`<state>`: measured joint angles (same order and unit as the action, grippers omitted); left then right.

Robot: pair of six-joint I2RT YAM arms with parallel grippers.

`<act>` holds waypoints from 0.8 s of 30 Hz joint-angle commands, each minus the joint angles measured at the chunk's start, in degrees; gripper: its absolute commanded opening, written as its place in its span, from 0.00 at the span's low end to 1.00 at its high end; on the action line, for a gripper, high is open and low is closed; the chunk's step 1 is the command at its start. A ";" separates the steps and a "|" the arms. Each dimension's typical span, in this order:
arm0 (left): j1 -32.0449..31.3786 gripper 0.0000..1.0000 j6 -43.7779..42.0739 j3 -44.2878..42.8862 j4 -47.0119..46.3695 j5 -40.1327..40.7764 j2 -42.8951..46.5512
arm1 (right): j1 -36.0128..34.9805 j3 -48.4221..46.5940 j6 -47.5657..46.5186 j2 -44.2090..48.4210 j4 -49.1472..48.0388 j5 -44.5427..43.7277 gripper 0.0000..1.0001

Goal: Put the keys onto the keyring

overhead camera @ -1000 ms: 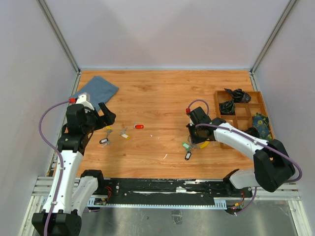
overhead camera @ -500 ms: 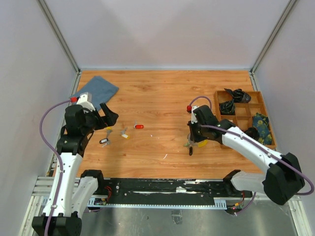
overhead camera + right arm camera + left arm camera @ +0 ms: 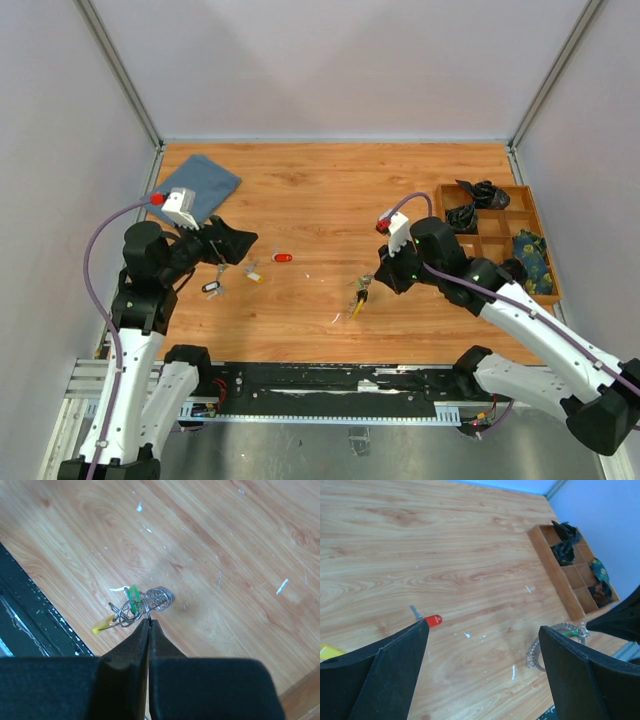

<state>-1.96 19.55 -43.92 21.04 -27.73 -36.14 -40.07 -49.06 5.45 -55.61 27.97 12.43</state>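
Keys lie loose on the left half of the table (image 3: pixel 330 190), and the keyring (image 3: pixel 360 293) is near the middle, at the right gripper's tip.

A blue cloth (image 3: pixel 197 183) sits alone in the far left corner. Just beside it, the left gripper (image 3: pixel 235 243) has its two fingers (image 3: pixel 385 670) spread wide, with nothing between them. In the top view it hangs over the far end of the key cluster.

Three keys can be told by colour: a black-tagged key (image 3: pixel 211 287), a yellow key (image 3: pixel 255 276) and a red key (image 3: pixel 283 258). They lie near one another but apart. One or two paler bits among them are too small to count. A few white flecks (image 3: pixel 335 318) dot the wood between the keys and the ring.

The right gripper (image 3: pixel 385 280) is pressed together, pinching the keyring's wire at its very tip. One green tag (image 3: pixel 133 594) and one yellow tag (image 3: pixel 100 627) hang off the keyring beside its coil of silver wire. I cannot tell whether it touches the wood.

A divided wooden tray (image 3: pixel 497 238) stands at the right edge, well apart from the ring. It holds two black bundles (image 3: pixel 483 192) in its far compartments and one green patterned thing (image 3: pixel 530 255) further forward.
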 commanded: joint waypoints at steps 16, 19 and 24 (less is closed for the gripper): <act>-38.73 0.80 3.40 -4.24 -14.35 16.00 -10.08 | -2.12 -12.72 -0.54 2.33 -1.99 1.01 0.00; -41.58 0.80 3.45 -4.24 -16.84 17.70 -11.96 | -2.36 -12.76 -0.27 2.73 -1.83 -0.51 0.00; -45.81 0.76 1.60 -6.47 -19.38 18.85 -15.16 | -2.53 -13.41 -0.12 2.95 -0.95 -0.60 0.00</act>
<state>-44.80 23.05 -46.74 6.92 -11.86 -49.67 -41.60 -60.16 4.51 -53.30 26.06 13.41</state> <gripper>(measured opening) 0.780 0.009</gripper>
